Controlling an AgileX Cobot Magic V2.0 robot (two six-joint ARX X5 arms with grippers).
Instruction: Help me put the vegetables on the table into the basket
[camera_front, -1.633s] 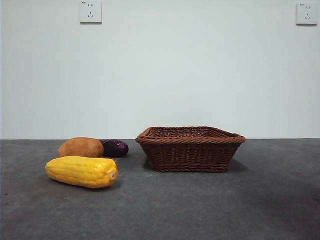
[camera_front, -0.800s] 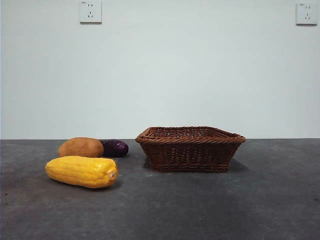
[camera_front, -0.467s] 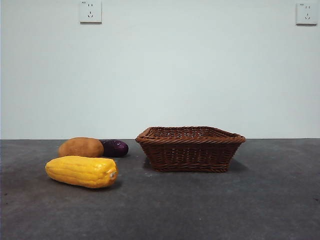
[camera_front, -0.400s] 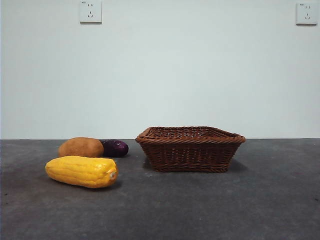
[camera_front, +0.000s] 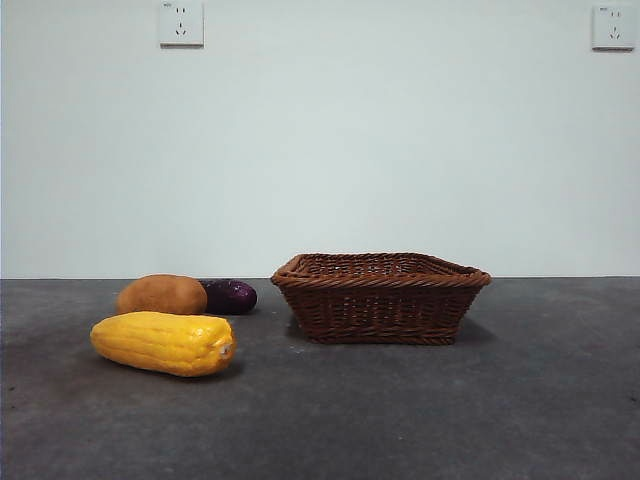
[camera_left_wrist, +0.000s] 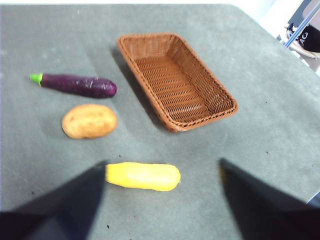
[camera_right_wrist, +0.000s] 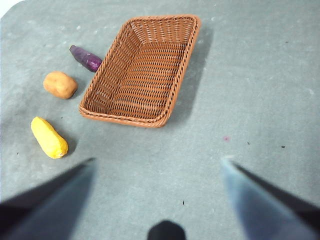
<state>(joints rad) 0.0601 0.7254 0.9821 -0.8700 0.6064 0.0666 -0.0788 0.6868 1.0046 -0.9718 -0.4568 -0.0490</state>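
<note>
A yellow corn cob (camera_front: 164, 343) lies on the dark grey table (camera_front: 400, 420) at the front left. An orange-brown potato (camera_front: 161, 294) and a dark purple eggplant (camera_front: 230, 296) lie behind it. The brown wicker basket (camera_front: 380, 297) stands empty in the middle. In the left wrist view I see the corn (camera_left_wrist: 143, 176), potato (camera_left_wrist: 89, 120), eggplant (camera_left_wrist: 77, 84) and basket (camera_left_wrist: 175, 79); my left gripper (camera_left_wrist: 162, 172) is open high above the corn. In the right wrist view, my right gripper (camera_right_wrist: 157, 167) is open high above the table near the basket (camera_right_wrist: 142, 70), with the corn (camera_right_wrist: 49, 137), potato (camera_right_wrist: 60, 84) and eggplant (camera_right_wrist: 86, 58) to one side.
A pale wall with two sockets (camera_front: 181, 23) stands behind the table. In the left wrist view the table's rounded edge and some equipment (camera_left_wrist: 305, 35) show at a corner. Neither arm shows in the front view.
</note>
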